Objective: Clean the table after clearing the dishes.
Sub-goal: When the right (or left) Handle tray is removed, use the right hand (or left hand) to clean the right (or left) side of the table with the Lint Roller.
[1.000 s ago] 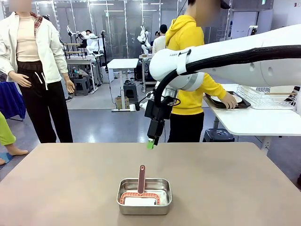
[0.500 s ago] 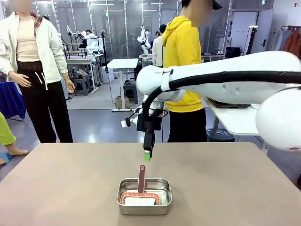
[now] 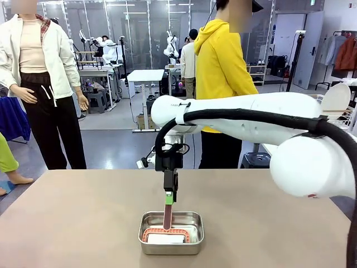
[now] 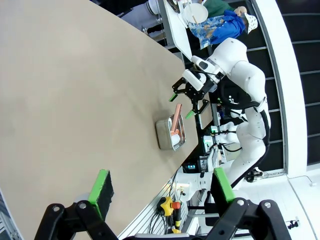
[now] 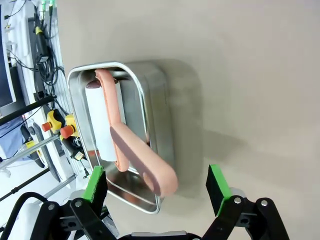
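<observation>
The taupe table [image 3: 83, 223] carries a small steel pan [image 3: 170, 233] near its front middle. In the pan lies a cleaning tool with a white head and a pinkish-brown handle [image 3: 168, 215] that slants up out of it. My right gripper [image 3: 169, 196] hangs open around the handle's tip. In the right wrist view the handle's end [image 5: 159, 179] sits between the green pads [image 5: 95, 183] of the right gripper [image 5: 155, 183], with gaps on both sides. My left gripper [image 4: 161, 186] stands open and high above the table, far from the pan [image 4: 171, 133]. One white plate [image 3: 337, 100] stands on the side table.
A person in a yellow hoodie [image 3: 223, 61] stands just beyond the table's far edge, near the white side table [image 3: 279, 148] at the right. My right arm [image 3: 240, 120] spans the table's right half. Monitors and cables show past the table's near edge [image 5: 50, 120].
My right arm came down, bringing its gripper to the tool's handle. The person drew the hand back from the side table.
</observation>
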Robot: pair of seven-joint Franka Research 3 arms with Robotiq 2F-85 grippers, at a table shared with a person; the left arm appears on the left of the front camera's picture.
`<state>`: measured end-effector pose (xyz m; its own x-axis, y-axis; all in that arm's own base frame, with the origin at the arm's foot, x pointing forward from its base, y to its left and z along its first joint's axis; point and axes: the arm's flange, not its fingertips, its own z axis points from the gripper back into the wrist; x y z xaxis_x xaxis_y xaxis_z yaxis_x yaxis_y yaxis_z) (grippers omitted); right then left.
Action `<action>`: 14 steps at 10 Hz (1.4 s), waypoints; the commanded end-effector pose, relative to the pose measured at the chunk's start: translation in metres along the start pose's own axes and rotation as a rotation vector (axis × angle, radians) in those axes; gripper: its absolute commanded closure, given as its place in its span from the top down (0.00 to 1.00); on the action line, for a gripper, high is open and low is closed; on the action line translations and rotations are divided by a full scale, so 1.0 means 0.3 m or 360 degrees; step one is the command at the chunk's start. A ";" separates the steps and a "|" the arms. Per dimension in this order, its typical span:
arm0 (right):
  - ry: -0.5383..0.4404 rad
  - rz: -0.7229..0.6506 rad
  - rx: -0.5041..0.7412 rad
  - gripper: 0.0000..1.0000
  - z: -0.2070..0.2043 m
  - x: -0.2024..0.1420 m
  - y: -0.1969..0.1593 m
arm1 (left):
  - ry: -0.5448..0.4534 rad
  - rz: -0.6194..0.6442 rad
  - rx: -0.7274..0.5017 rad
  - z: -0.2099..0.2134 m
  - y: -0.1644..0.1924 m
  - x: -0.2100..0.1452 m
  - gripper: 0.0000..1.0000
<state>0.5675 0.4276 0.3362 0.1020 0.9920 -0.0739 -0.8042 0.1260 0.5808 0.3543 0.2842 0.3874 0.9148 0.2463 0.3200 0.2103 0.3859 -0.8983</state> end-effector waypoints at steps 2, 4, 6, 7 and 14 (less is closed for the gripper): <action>0.0004 0.0000 0.0075 0.92 0.021 0.060 -0.011 | -0.0004 0.0021 0.0003 0.008 -0.017 -0.003 1.00; -0.0060 0.0047 0.0112 0.33 0.015 0.069 -0.005 | -0.0004 0.0021 0.0003 0.008 -0.017 -0.003 1.00; -0.0037 0.0031 0.0134 0.00 0.018 0.076 -0.001 | -0.0004 0.0021 0.0003 0.008 -0.017 -0.003 1.00; -0.0032 0.0030 0.0144 0.00 0.017 0.077 -0.001 | -0.0004 0.0021 0.0003 0.008 -0.017 -0.003 1.00; -0.0025 -0.0013 0.0162 0.00 0.054 0.055 0.056 | -0.0004 0.0021 0.0003 0.008 -0.017 -0.003 1.00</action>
<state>0.5632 0.4360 0.3483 0.1015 0.9940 -0.0420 -0.7332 0.1032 0.6721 0.3543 0.2842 0.3874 0.9148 0.2463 0.3200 0.2103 0.3859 -0.8982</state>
